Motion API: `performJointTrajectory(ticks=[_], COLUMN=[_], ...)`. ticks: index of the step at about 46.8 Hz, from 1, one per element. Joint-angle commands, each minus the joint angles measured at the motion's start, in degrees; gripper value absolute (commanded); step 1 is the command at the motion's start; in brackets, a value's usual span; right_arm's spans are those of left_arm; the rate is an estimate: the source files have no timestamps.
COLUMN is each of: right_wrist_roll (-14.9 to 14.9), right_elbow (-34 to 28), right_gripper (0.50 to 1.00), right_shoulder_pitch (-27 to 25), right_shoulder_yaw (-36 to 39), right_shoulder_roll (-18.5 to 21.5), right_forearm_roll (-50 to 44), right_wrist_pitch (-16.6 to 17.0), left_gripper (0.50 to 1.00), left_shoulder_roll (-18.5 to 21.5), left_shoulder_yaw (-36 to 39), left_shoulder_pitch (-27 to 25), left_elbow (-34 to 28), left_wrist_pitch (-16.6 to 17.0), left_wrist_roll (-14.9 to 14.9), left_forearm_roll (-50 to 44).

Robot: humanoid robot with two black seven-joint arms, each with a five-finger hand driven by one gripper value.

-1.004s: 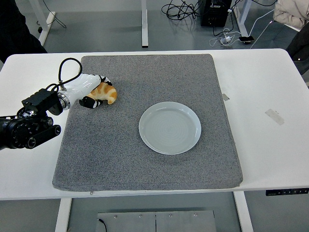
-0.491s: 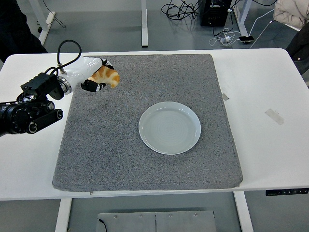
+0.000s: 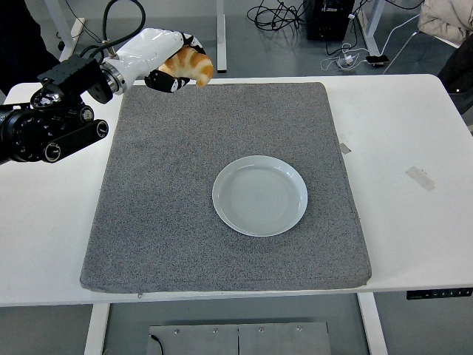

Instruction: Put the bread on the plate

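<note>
Reaching in from the picture's left edge, the left hand point(image 3: 166, 63) grasps the bread point(image 3: 189, 65), its fingers curled around the golden-brown piece so that the free end juts out to the right. Hand and bread hang in the air over the far left corner of the grey mat point(image 3: 222, 244), right at the mat's far edge, with the floor showing behind them.

The mat covers the middle of the white table point(image 3: 414, 237) and leaves bare margins: a broad strip on the right, a narrower one on the left under the arm, a thin band along the near edge. The plate point(image 3: 260, 195) lies flat on the mat, a little right of its centre and well apart from the bread. The stretch of mat between hand and plate is open, and so is the mat near and left of the plate. On the bare right strip lie a piece of tape point(image 3: 420, 178) and a small grey tab point(image 3: 345, 148) just beside the mat's right edge; both sit clear of the plate.

Half a second ago the bread was lower, held just above the mat inside its left far corner; a second ago it rested on the mat with the hand closing around it. Since then the hand has risen and shifted toward the far edge and slightly rightward. The plate has not moved.
</note>
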Motion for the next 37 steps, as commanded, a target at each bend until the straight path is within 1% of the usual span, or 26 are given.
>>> performJointTrajectory(ticks=[1,6,12,19,32,37], right_wrist_roll=[0.00,0.00,0.00,0.00,0.00,0.00], right_elbow=[0.01,0.01,0.01,0.01,0.01,0.01], right_gripper=[1.000,1.000,1.000,1.000,1.000,1.000], right_shoulder_pitch=[0.01,0.01,0.01,0.01,0.01,0.01], right_shoulder_yaw=[-0.07,0.02,0.02,0.02,-0.07,0.02], right_shoulder_roll=[0.00,0.00,0.00,0.00,0.00,0.00], right_forearm_roll=[0.00,0.00,0.00,0.00,0.00,0.00], right_wrist_pitch=[0.00,0.00,0.00,0.00,0.00,0.00], left_gripper=[0.500,0.500,0.500,0.500,0.500,0.500], left_shoulder_roll=[-0.34,-1.56,-6.48,-10.26,-11.24,-13.34], left_shoulder_yaw=[0.01,0.01,0.10,0.19,0.27,0.80], left_shoulder_pitch=[-0.71,-0.97,-0.88,-0.80,-0.44,0.17], left_elbow=[-0.28,-0.37,-0.28,-0.37,-3.18,-4.41], left_wrist_pitch=[0.01,0.01,0.01,0.01,0.01,0.10], left_wrist_roll=[-0.01,-0.01,0.08,0.17,0.08,0.17], left_forearm_roll=[0.01,0.09,0.18,0.27,0.71,1.50])
